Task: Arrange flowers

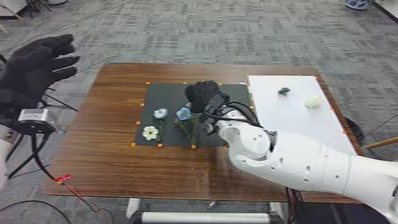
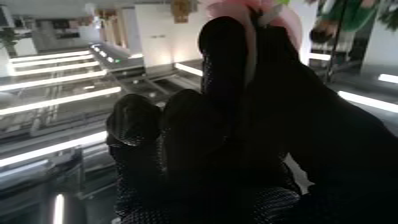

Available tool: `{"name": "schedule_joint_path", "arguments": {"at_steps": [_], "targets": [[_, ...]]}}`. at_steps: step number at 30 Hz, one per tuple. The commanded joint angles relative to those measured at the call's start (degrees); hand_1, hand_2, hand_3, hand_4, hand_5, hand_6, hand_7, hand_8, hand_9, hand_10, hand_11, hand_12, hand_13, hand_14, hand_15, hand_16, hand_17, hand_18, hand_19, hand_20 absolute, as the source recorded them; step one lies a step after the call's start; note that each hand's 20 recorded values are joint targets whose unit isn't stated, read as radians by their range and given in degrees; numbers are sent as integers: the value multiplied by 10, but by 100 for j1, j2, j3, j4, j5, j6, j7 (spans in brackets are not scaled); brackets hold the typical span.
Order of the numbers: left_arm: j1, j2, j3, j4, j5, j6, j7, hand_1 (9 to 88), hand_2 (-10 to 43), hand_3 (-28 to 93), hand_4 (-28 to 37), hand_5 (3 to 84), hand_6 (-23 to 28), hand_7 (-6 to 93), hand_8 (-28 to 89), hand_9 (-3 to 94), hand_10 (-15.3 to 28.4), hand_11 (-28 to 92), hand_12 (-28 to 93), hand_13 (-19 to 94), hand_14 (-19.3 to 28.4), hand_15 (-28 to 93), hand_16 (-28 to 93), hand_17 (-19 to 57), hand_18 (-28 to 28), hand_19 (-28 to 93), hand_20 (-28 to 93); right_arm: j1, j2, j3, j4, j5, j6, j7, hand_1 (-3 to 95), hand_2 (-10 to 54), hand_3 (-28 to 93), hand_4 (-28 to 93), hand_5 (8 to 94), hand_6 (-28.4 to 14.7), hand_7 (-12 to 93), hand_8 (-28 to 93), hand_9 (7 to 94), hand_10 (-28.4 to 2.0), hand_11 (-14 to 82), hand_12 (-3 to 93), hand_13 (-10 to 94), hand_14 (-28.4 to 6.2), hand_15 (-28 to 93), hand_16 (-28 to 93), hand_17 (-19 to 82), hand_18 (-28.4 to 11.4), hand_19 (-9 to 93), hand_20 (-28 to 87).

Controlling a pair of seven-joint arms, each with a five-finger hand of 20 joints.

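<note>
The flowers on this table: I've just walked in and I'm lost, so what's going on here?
The robot's right hand holds a pink flower in its fingers, over the dark mat. A white flower and two blue ones lie on that mat. A pale flower is on the white sheet. The left hand is open and empty.

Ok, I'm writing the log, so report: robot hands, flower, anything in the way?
Right robot hand pinching pink flower, over dark mat. Left robot hand open, left of table. Blue flower close by, possible snag.
</note>
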Motion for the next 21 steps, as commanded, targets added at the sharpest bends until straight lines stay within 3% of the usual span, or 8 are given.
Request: {"name": "schedule_joint_path", "arguments": {"at_steps": [1, 6, 21], "targets": [[-38, 29, -74, -46, -18, -10, 48, 222, -46, 692, -283, 240, 24, 268, -120, 164, 110, 295, 143, 93, 139, 464, -66, -103, 201, 394, 122, -91, -149, -110, 296, -218, -76, -33, 522, -95, 850, -283, 729, 28, 504, -28, 839, -53, 226, 502, 708, -50, 779, 395, 403, -198, 921, 547], [-153, 68, 12, -18, -17, -47, 44, 224, -46, 692, -283, 240, 25, 268, -120, 164, 110, 294, 143, 93, 138, 464, -66, -103, 201, 394, 122, -19, -189, -255, 422, -264, -189, 221, 524, -95, 843, -283, 732, 29, 503, -33, 841, -53, 222, 502, 709, -50, 781, 392, 404, -198, 921, 548], [-72, 57, -49, -50, -9, -49, 63, 226, -44, 689, -283, 241, 25, 267, -119, 164, 110, 295, 145, 93, 140, 466, -66, -103, 201, 394, 122, -101, -55, -7, 328, -395, -713, 163, 484, -95, 835, -283, 708, 42, 444, -27, 831, -39, 167, 481, 691, -58, 790, 373, 389, -197, 914, 554]]}}
